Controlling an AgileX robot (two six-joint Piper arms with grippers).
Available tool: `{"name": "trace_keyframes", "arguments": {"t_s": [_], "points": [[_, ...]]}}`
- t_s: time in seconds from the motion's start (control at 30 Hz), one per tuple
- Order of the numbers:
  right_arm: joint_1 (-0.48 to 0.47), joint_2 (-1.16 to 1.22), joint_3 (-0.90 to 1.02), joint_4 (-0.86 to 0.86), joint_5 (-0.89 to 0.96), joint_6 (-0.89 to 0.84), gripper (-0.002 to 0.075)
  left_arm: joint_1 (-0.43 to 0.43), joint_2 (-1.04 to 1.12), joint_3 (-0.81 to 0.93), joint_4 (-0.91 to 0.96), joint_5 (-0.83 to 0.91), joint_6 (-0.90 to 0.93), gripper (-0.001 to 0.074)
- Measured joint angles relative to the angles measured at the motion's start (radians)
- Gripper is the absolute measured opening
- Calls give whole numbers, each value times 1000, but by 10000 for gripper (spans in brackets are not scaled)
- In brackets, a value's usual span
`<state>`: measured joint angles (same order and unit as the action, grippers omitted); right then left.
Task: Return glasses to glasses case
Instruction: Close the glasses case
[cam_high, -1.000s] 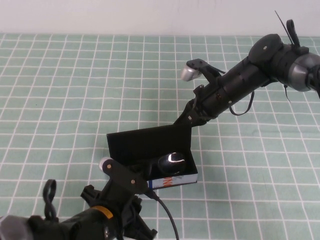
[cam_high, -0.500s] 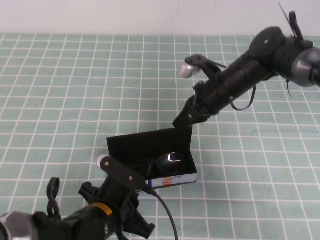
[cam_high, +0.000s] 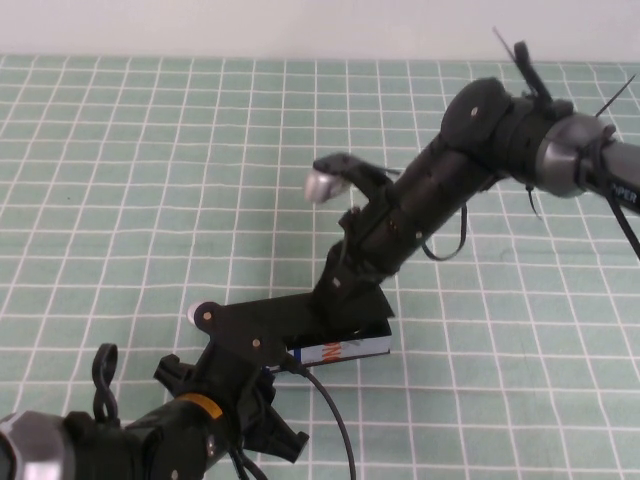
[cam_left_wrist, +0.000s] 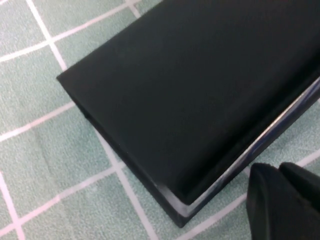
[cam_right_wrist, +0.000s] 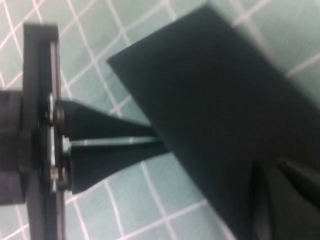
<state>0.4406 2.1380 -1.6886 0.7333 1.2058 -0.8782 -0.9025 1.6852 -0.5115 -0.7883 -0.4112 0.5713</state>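
The black glasses case (cam_high: 290, 318) lies on the mat with its lid down, or nearly down, over the base; its white printed strip (cam_high: 340, 350) shows along the near side. The glasses are hidden inside. My right gripper (cam_high: 336, 290) is shut and rests on top of the lid (cam_right_wrist: 220, 100), as the right wrist view (cam_right_wrist: 280, 200) shows. My left gripper (cam_high: 280, 358) is shut, its tips against the case's near-left side (cam_right_wrist: 159, 142). The left wrist view shows the lid top (cam_left_wrist: 190, 85) and that gripper (cam_left_wrist: 280, 175) beside the strip.
A green mat with a white grid (cam_high: 150, 180) covers the table, and a white wall runs along the far edge. The left arm (cam_high: 180, 430) fills the near left, and the right arm (cam_high: 500, 130) reaches in from the far right.
The right gripper moved level toward the near side and pushed the upright lid over the base. The glasses, seen in the open case before, are now covered. The left gripper stayed by the case.
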Motion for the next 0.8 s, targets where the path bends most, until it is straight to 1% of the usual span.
{"name": "trace_keyframes", "arguments": {"t_s": [0.17, 0.43, 0.63, 0.8], "points": [[2, 0, 49, -3, 0, 15, -12, 0, 0, 0, 0, -1, -1, -2], [2, 0, 51, -3, -4, 22, -12, 0, -22, 0, 0, 15, -1, -2], [2, 21, 51, 10, -25, 45, -12, 5, -163, 0, 0, 119, -1, -2], [2, 14, 51, 13, -25, 45, -12, 5, -364, 0, 0, 251, 2, -2]]}}
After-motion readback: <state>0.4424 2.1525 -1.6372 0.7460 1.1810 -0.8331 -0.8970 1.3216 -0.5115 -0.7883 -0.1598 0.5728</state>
